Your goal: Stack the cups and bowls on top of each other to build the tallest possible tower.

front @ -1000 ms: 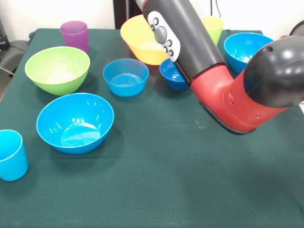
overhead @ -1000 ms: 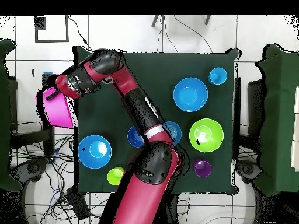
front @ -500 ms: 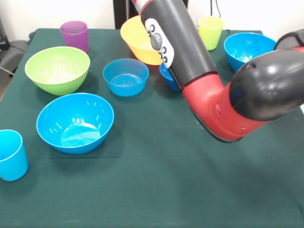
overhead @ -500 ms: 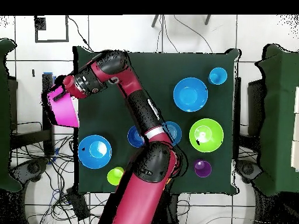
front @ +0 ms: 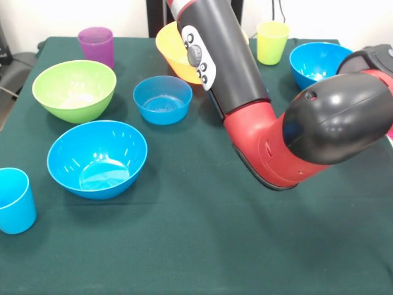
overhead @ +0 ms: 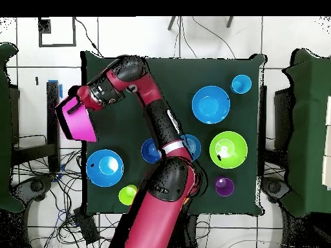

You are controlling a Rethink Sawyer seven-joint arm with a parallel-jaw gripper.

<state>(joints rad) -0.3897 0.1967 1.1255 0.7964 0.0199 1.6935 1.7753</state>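
Front view: the arm (front: 264, 147) crosses the middle of the desk (front: 184, 246) and hides its own end effector, so from here I cannot tell its state. Standing free on the cloth are the purple cup (front: 96, 44), the green bowl (front: 74, 89), the small light-blue bowl (front: 162, 98), a medium blue bowl (front: 97, 158), the light-blue cup (front: 13, 200), the big orange bowl (front: 175, 46), the yellow-green cup (front: 272, 42) and a second medium blue bowl (front: 319, 61). Compared with one second ago, the elbow has swung lower and more to the picture's left. It now covers the small dark-blue bowl, which was visible beside the orange bowl before.

Overhead view: the end effector (overhead: 72, 108) is at the desk's left edge and appears clamped on the rim of the big pink bowl (overhead: 77, 124), which hangs tilted with its mouth sideways, not level. The bowl overlaps the desk's edge (overhead: 174, 77), and just below it in the picture stands a medium blue bowl (overhead: 105, 167). The small dark-blue bowl (overhead: 150, 150) lies to the right of the pink bowl and lower, close to the arm (overhead: 155, 110). I cannot make out the orange bowl under the arm. One second ago the pink bowl was outside the desk's edge; it has come inward. In my judgement the bowl must next be turned level over free cloth.
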